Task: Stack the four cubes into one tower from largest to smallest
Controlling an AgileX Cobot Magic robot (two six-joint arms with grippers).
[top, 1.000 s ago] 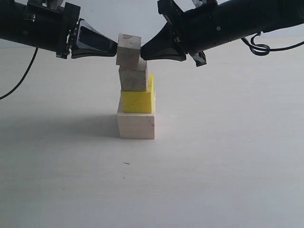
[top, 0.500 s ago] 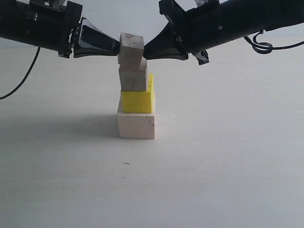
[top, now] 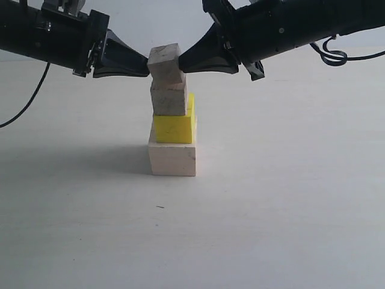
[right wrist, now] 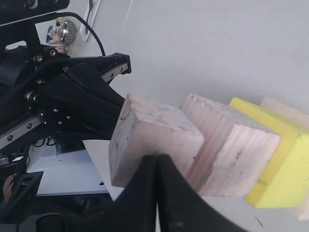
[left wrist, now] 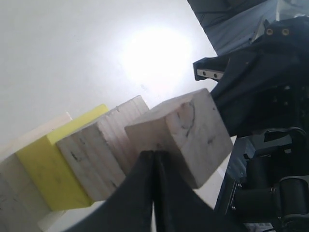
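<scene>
left tool (top: 146, 65): tips together, against tilted top cube (top: 165, 62) | right tool (top: 180, 64): tips together, against its other side | tower (top: 172, 159) on desk (top: 271, 211)

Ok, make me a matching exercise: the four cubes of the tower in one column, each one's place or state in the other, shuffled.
1. top small cube
2. second small cube
3. yellow cube
4. large pale cube

A. rests on the table
B. tilted, pressed between left gripper and right gripper
C. sits on the large pale cube
D. directly above the yellow cube

Pairs: 1-B, 2-D, 3-C, 4-A
</scene>
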